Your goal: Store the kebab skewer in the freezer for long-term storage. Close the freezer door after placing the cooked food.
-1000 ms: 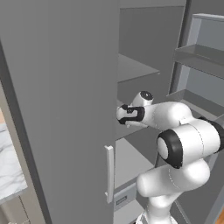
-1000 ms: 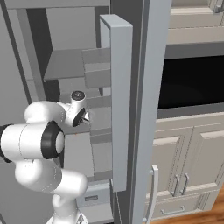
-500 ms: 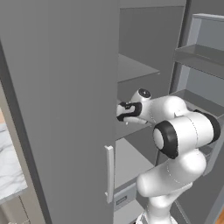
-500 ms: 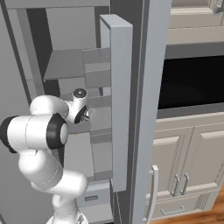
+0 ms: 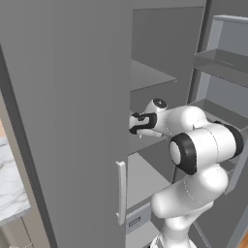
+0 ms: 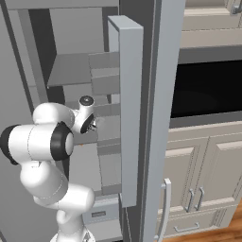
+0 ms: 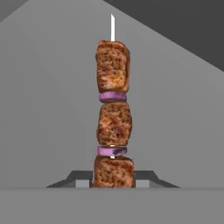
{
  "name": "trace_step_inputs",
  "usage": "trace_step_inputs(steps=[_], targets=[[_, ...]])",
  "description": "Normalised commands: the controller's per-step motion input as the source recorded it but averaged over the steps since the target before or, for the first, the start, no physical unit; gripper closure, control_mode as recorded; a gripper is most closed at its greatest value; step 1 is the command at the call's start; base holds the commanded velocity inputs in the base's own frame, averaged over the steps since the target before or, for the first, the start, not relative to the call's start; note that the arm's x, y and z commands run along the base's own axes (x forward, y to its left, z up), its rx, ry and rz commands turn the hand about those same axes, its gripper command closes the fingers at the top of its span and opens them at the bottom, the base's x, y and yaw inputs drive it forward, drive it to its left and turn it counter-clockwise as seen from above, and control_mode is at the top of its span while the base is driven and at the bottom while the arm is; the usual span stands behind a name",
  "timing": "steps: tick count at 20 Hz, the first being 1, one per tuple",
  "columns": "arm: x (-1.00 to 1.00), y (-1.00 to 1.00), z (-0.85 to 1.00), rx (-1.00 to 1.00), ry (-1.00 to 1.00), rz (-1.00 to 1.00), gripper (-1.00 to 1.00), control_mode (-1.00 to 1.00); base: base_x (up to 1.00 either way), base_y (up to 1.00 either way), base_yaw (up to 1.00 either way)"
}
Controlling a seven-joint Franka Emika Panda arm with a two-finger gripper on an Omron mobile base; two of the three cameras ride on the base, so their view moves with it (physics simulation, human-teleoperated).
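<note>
The arm is reaching into the open freezer (image 5: 160,58), its gripper (image 7: 113,180) sitting just above a grey inner shelf (image 7: 48,109); in the hand view the kebab skewer (image 7: 113,118) is running straight away from the fingertips (image 7: 81,183), three browned meat chunks with two purple onion slices between them and the pale stick tip at the far end. The lowest chunk is sitting squarely between the two dark tips, so the jaws are reading as clenched on the kebab skewer (whether the grip is beginning to slacken cannot be told); whether the food is already touching the shelf or hanging just above it cannot be told either.

Hazards, as judged from here: if the jaws are letting go while the skewer is hanging clear of the shelf, it is likely to drop and roll, since the chunks are rounded at their edges and the stick is thin; if the hand is pulling back with a chunk catching on a fingertip, the skewer is liable to be dragged off the shelf edge; the freezer door (image 6: 130,113) is standing wide open beside the arm in the right base view, and the hand is sitting closer to it than the elbow, so a careless retreat risks knocking it; the door is not yet shut.
</note>
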Motion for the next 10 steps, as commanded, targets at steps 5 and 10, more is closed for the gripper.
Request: trace_step_inputs(steps=[5,10], targets=[[0.00,0.00,0.00,0.00,0.00,0.00,-1.00,-1.00,0.00,0.00,0.00],[0.00,0.00,0.00,0.00,0.00,0.00,-1.00,-1.00,0.00,0.00,0.00]])
